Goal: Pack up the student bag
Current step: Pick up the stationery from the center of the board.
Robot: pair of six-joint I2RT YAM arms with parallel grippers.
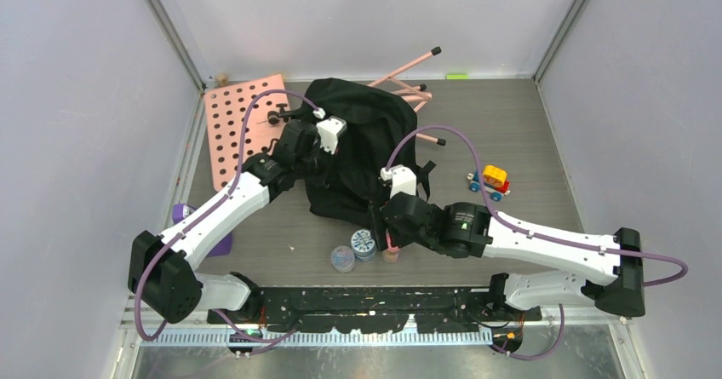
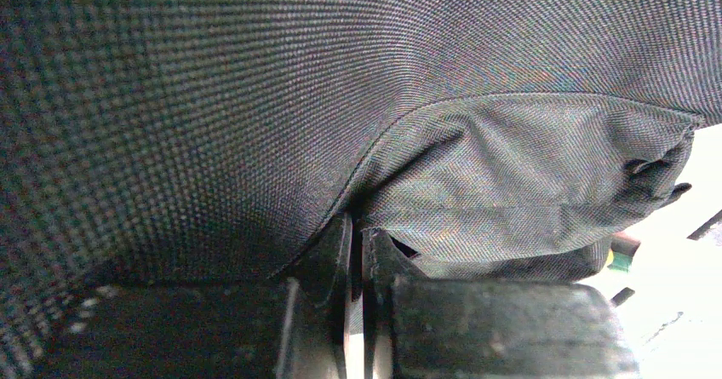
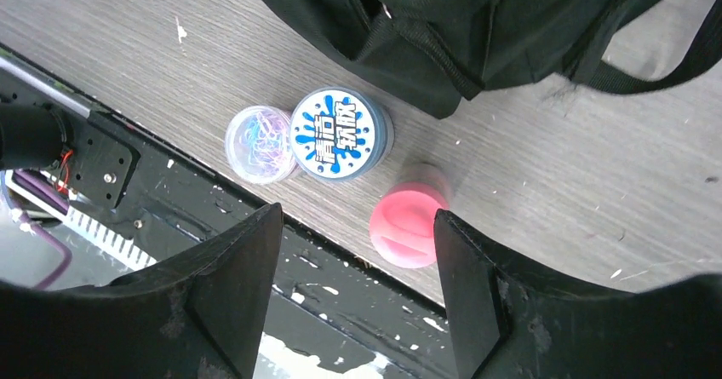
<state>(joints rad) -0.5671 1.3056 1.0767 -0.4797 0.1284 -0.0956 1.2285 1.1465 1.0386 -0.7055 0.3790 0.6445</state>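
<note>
The student bag (image 1: 362, 140), a large black fabric backpack, lies crumpled in the middle of the table. My left gripper (image 1: 326, 159) is shut on a fold of its fabric. In the left wrist view the woven cloth (image 2: 255, 98) fills the frame, pinched between the closed fingers of that gripper (image 2: 358, 227). My right gripper (image 1: 390, 227) hangs open near the bag's front edge (image 3: 477, 21), over the table's near edge. A pink-capped small container (image 3: 407, 226) stands just inside the right finger (image 3: 485, 294) of the open gripper (image 3: 356, 219), untouched.
A blue-lidded round jar (image 3: 338, 132) and a clear jar of paper clips (image 3: 260, 145) stand together left of the pink one. A pink pegboard (image 1: 238, 123), a pink stick rack (image 1: 409, 77), a toy vehicle (image 1: 491, 180) and a purple object (image 1: 183, 217) surround the bag.
</note>
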